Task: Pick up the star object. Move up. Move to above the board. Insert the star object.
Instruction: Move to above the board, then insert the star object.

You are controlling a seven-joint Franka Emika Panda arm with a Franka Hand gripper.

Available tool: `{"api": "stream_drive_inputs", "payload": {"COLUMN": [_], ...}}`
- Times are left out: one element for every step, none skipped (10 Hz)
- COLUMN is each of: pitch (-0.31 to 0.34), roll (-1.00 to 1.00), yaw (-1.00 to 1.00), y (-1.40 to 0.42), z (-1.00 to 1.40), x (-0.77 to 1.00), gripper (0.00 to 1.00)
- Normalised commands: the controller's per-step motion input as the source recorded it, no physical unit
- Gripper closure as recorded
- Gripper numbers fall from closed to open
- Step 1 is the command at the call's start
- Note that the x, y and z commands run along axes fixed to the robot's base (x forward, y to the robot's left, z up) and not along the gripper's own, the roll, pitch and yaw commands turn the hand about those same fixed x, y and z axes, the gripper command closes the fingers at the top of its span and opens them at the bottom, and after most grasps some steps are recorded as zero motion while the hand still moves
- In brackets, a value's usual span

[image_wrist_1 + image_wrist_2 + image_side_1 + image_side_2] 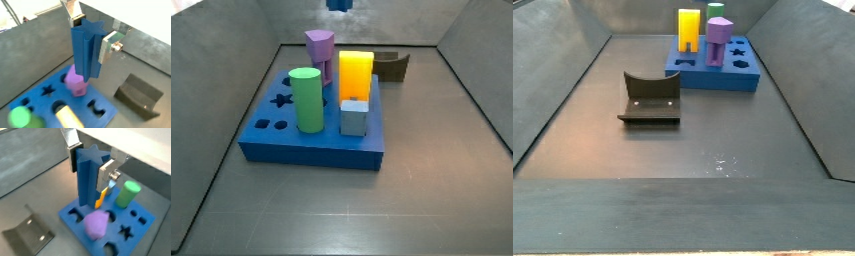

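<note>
the board [311, 148] lies on the dark floor toward the back of the walled bin, the widest thing in both side views. it already carries 3 tall pieces: a green cylinder [305, 98], a yellow block [356, 72] and a purple prism [319, 55], with a small grey-blue cube [354, 118] at the foot of the yellow block. the star-shaped hole [283, 100] in its top is open, just beside the green cylinder. the fixture [649, 98] stands on the floor apart from the board.

the star object [85, 52] hangs upright and well above the board, clamped between the silver plates of the gripper [90, 31]; in a side view only its lower tip [338, 5] shows at the top edge, so the gripper is high over the rear of the bin. in both wrist views the piece's lower end hangs over the purple prism's part of the board, so my judgement is that the carry to above the board is nearly finished but the hole is not yet lined up.

to do this well, hold height while sliding across until the piece stands squarely over the star hole, clear of the 3 standing pieces. turn the wrist so the 5 points match the cut-out, keep the piece vertical, then lower slowly and release only once it is seated.
</note>
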Motion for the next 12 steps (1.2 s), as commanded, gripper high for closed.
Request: {"api": "stream_drive_inputs", "payload": {"pitch": [0.05, 0.052, 0.065, 0.084, 0.096, 0.103, 0.0, 0.0, -0.004, -0.073, -0.106, -0.151], "roll": [-0.02, -0.01, -0.01, 0.0, 0.0, 0.0, 0.0, 0.0, 0.0, -0.04, -0.07, -0.2], "yaw": [-0.02, 0.0, 0.0, 0.01, 0.01, 0.01, 0.01, 0.0, -0.02, -0.01, -0.09, -0.26], "y": [-1.0, -1.0, -1.0, -0.65, -0.39, -0.27, 0.03, 0.13, 0.27, 0.3, 0.35, 0.44], "z": [0.34, 0.36, 0.36, 0.24, 0.14, 0.1, 0.0, -0.15, -0.21, -0.29, -0.43, -0.67], "x": [-0.02, -0.01, 0.0, 0.02, 0.05, 0.05, 0.0, -0.02, -0.2, -0.31, -0.45, -0.58], "gripper": [1.0, 1.0, 1.0, 1.0, 1.0, 1.0, 1.0, 1.0, 1.0, 1.0, 1.0, 1.0]}}
